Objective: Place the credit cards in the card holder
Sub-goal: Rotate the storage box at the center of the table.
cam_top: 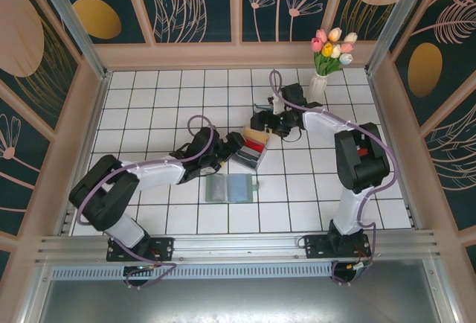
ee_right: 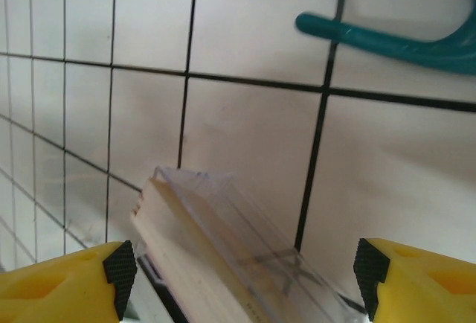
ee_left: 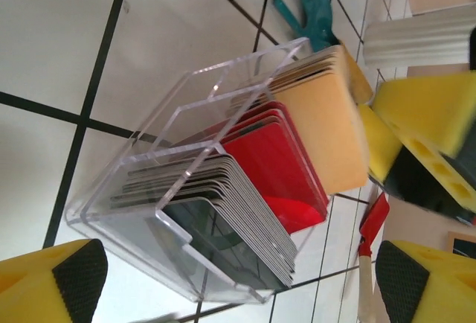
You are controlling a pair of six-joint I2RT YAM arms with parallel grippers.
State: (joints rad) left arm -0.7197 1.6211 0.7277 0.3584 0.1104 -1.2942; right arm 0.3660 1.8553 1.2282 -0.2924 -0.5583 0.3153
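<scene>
Two grippers, both spread wide, both at the clear tray (ee_left: 223,77) that holds the credit cards (ee_left: 277,163).

Left gripper (ee_left: 238,284): jaws fully apart, nothing pinched. Its yellow fingertips (ee_left: 56,282) sit one at each side of the tray's end, with the tray body between them. Whether a pad touches the acrylic wall can't be told, since the frame edge cuts that part off.

Right gripper (ee_right: 242,282): jaws also wide apart and empty. It is low over the opposite end of the tray, with the clear corner and the edge of the beige cards between its two tips. In the left wrist view one of its yellow fingers (ee_left: 424,111) shows just past the beige cards.

All the cards are inside the tray, standing on edge and leaning, sorted by compartment. The beige stack (ee_left: 320,129) is at the right gripper's end, the red stack (ee_left: 268,189) is in the middle, and the dark stack (ee_left: 223,226) is at the left gripper's end.

The card holder (cam_top: 230,187) lies flat and open on the white tiled table (cam_top: 149,92). It is just beside the tray on the side nearer the arm bases, pale blue inside up, and apart from both grippers.

A teal garden fork lies on the tiles beyond the tray. A white vase (cam_top: 320,85) of tulips stands at the back, behind the right arm.
</scene>
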